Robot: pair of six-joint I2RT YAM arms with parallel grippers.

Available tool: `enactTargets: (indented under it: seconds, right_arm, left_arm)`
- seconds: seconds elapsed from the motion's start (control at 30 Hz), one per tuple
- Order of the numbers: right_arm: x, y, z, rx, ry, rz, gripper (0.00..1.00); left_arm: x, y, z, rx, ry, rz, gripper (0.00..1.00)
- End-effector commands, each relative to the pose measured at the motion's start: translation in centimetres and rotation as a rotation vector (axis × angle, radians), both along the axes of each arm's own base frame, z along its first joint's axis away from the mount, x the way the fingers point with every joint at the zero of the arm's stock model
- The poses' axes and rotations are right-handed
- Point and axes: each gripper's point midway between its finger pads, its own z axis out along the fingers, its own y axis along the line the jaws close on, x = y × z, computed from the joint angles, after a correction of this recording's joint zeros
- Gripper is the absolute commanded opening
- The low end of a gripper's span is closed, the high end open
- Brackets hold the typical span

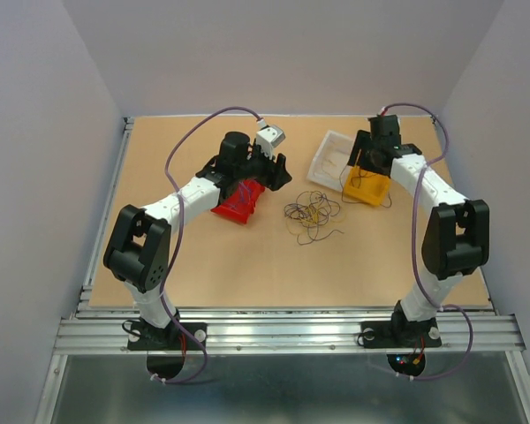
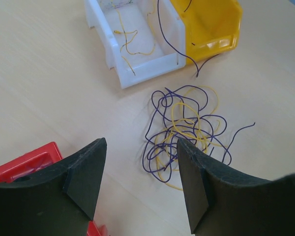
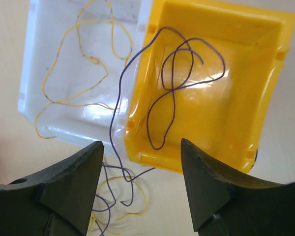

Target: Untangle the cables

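Left wrist view, closest first: the left gripper point(image 2: 140, 152) hangs with its jaws well apart and nothing between them, and a corner of a red bin point(image 2: 24, 164) shows beside one finger. Just beyond the fingertips the cables point(image 2: 187, 128) lie on the table point(image 2: 49, 73) as a loose clump of purple and yellow loops, with one purple tail point(image 2: 243, 128) sticking out free at its edge. Farther off stand a white bin point(image 2: 145, 73) with a few yellow strands point(image 2: 128, 44) in it and, touching it, a yellow bin point(image 2: 214, 29). A purple strand point(image 2: 174, 46) trails over their shared wall toward the clump. Seen from the right wrist, the right gripper point(image 3: 141, 147) hovers above those two bins, likewise spread wide and holding nothing, with purple loops point(image 3: 172, 88) lying in the yellow bin. Sorting looks partly done, with most of the wire in the tangle. The strands appear hair-thin, featherweight and limp but slightly springy, so they should bend without harm yet snag on one another and slip through broad pads. The best hold is probably the free purple tail or an outer loop at the clump's rim, pinched squarely and drawn out slowly. The whole clump may well lift with it unless the other arm pins it down.
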Motion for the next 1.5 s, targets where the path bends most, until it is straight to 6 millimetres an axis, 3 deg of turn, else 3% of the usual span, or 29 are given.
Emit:
enactTargets:
  seconds: [0.0,0.07,0.1,0.2,0.43,0.6,0.87,0.97,1.0,1.03,1.07,1.37,1.47]
  right_arm:
    - [-2.8,2.0,-0.2,-0.070,-0.031,-0.010,0.67]
    - [-3.8,2.7,-0.3,-0.063,-0.069,-0.011,0.64]
    - [-5.2,2.8,-1.9,-0.064,-0.046,0.003,0.62]
    - [-6.1,4.3,-2.3,-0.035,-0.077,0.058,0.56]
    - [-5.2,6.1,-2.4,-0.058,-0.119,0.108,0.56]
    - [-4.0,6.8,-4.3,-0.080,-0.090,0.118,0.55]
    - [-2.7,6.4,-5.9,-0.117,-0.065,0.076,0.50]
    - [-2.8,6.2,-6.5,-0.125,-0.053,0.065,0.38]
    - [-2.9,6.2,-6.6,-0.126,-0.050,0.065,0.18]
    - [-3.1,6.2,-6.9,-0.123,-0.043,0.067,0.05]
    - [-3.3,6.3,-6.4,-0.111,-0.052,0.069,0.01]
    - [-7.7,5.4,-2.6,-0.036,-0.084,0.047,0.01]
    - [-7.7,4.7,0.3,-0.049,-0.133,0.022,0.01]
  left_arm:
    - [0.3,0.0,3.7,-0.046,-0.092,0.004,0.70]
    - [0.3,0.1,3.9,-0.052,-0.093,0.007,0.70]
    - [0.4,0.3,4.1,-0.056,-0.094,0.008,0.70]
    - [0.4,0.5,4.2,-0.064,-0.089,0.008,0.70]
    - [0.6,0.6,4.0,-0.062,-0.084,0.013,0.70]
    - [0.5,0.6,4.2,-0.064,-0.087,0.010,0.70]
    - [0.6,0.5,3.7,-0.059,-0.077,0.004,0.70]
    - [0.6,0.4,3.9,-0.061,-0.079,0.002,0.70]
    - [0.6,0.4,3.9,-0.061,-0.079,0.002,0.70]
    - [0.6,0.4,3.8,-0.059,-0.077,0.002,0.70]
    - [0.6,0.4,3.7,-0.059,-0.077,0.002,0.70]
    - [0.6,0.5,3.9,-0.063,-0.077,0.000,0.70]
    - [0.5,0.4,4.0,-0.063,-0.077,-0.002,0.70]
